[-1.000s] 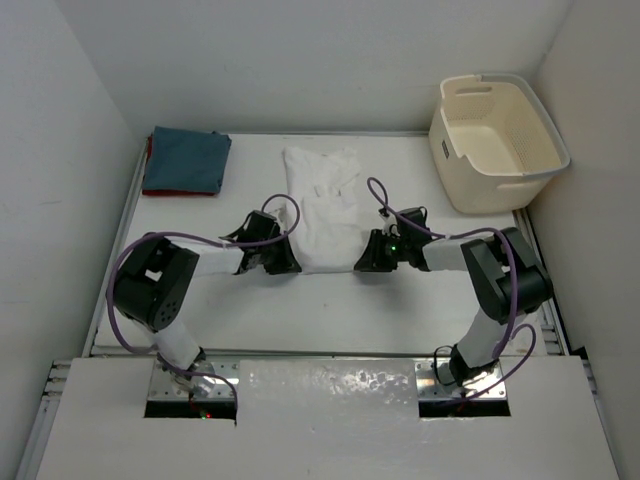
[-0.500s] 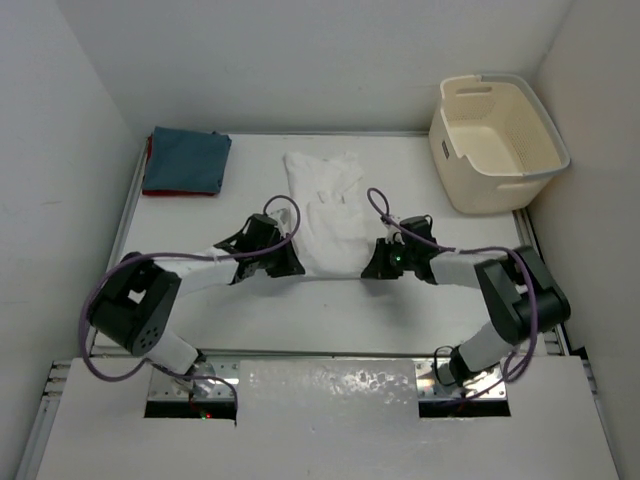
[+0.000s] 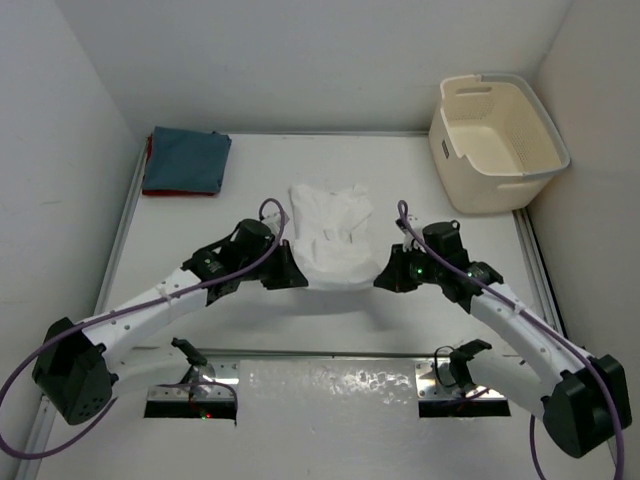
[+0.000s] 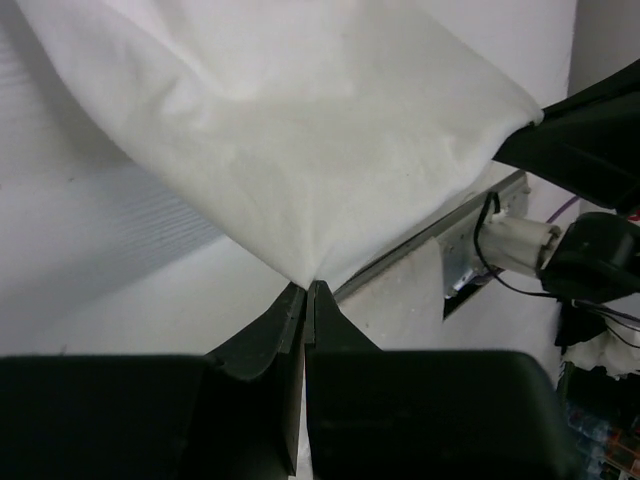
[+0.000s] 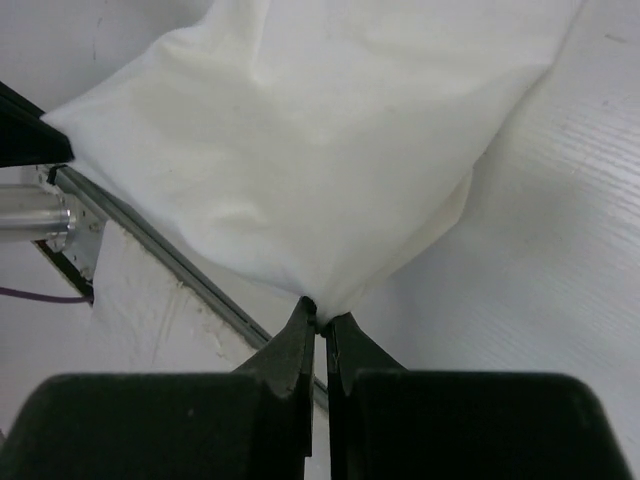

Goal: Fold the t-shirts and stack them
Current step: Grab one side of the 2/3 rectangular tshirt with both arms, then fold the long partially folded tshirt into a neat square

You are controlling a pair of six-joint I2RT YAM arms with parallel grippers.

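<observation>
Centrally, the white t-shirt [image 3: 328,232] lies on the table [image 3: 200,240], to the left of the cream laundry basket [image 3: 478,186] and nearer the arms than it. The shirt's far part rests bunched on the table, while its near hem is lifted and stretched between the two grippers. The left gripper [image 3: 290,275] has its jaws pressed together on the hem corner farther from the basket. In the left wrist view the cloth [image 4: 300,130] fans out from the pinched fingertips [image 4: 292,305]. The right gripper [image 3: 385,278] is likewise clamped tight on the hem corner nearer the basket, and the right wrist view shows the same pinch [image 5: 320,318]. Far to the left of the basket, well apart from it, the folded blue-grey t-shirt [image 3: 186,160] lies on top of the red t-shirt [image 3: 150,148], of which only a thin edge shows.
</observation>
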